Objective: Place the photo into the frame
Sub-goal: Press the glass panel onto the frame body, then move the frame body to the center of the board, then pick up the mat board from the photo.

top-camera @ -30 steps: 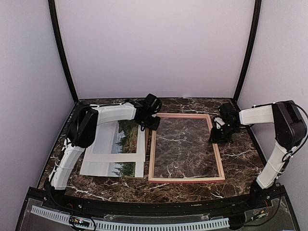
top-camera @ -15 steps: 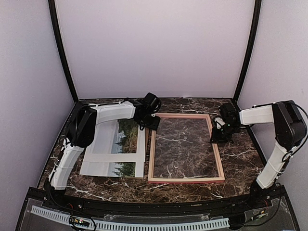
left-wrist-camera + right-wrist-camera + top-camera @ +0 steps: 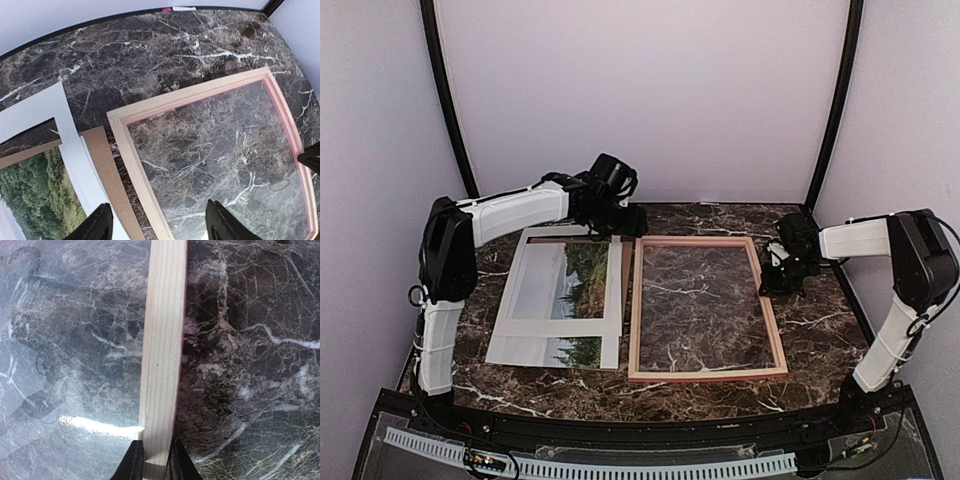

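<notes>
The frame [image 3: 706,374] lies flat in the middle of the table, pale wood up with a pink-red outer edge; its far left corner [image 3: 118,117] shows in the left wrist view. The photo [image 3: 586,282] of green conifers lies left of it, showing through a white mat board [image 3: 535,338]. My left gripper [image 3: 628,224] hangs open above the frame's far left corner, its fingers [image 3: 96,227] astride the left rail and well clear of it. My right gripper [image 3: 772,280] is shut on the frame's right rail [image 3: 162,340], with fingertips [image 3: 133,462] pressed against both sides.
A brown hardboard panel [image 3: 103,165] pokes out from under the mat beside the frame. A clear sheet [image 3: 75,365] with glare lies inside the frame. Purple walls and black corner posts [image 3: 448,100] close in the back and sides of the marble table [image 3: 815,330].
My left gripper has opened and risen back and left from the frame's far left corner. My right gripper has closed on the right rail. The frame has not moved.
</notes>
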Robot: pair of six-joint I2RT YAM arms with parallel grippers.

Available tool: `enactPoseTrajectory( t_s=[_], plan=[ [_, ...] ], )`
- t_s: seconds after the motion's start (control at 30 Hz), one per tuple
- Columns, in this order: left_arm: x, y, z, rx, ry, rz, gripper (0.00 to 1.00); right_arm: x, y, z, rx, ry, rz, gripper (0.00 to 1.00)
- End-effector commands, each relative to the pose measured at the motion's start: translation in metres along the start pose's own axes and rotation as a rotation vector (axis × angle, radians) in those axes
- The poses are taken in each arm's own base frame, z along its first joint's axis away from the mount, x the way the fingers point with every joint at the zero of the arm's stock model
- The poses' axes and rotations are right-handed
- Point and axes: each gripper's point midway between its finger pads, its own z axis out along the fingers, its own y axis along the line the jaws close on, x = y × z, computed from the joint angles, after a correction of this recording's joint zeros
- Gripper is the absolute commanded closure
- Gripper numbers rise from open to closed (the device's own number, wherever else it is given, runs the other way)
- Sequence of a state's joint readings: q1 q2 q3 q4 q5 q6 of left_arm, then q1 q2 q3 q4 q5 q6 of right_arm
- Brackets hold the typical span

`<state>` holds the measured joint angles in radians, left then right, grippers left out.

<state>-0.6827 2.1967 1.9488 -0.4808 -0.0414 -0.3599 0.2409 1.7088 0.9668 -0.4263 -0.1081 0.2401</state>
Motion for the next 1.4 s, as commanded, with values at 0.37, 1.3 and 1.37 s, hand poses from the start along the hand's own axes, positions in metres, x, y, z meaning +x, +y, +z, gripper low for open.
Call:
enactPoseTrajectory(
  t_s=[0.37, 1.3, 1.37],
  plan=[
    [0.009, 0.101, -0.086, -0.113, -0.063, -0.139, 0.32, 0.024, -0.036, -0.018, 0.165, 0.048, 0.004, 0.85],
    [0.126, 0.278, -0.129, -0.087, 0.133, -0.502, 0.22, -0.052, 0.281, -0.033, -0.418, -0.164, -0.293, 0.30],
    [0.132, 0.285, -0.124, -0.089, 0.157, -0.509, 0.22, -0.047, 0.307, -0.021, -0.441, -0.140, -0.319, 0.31]
  ],
)
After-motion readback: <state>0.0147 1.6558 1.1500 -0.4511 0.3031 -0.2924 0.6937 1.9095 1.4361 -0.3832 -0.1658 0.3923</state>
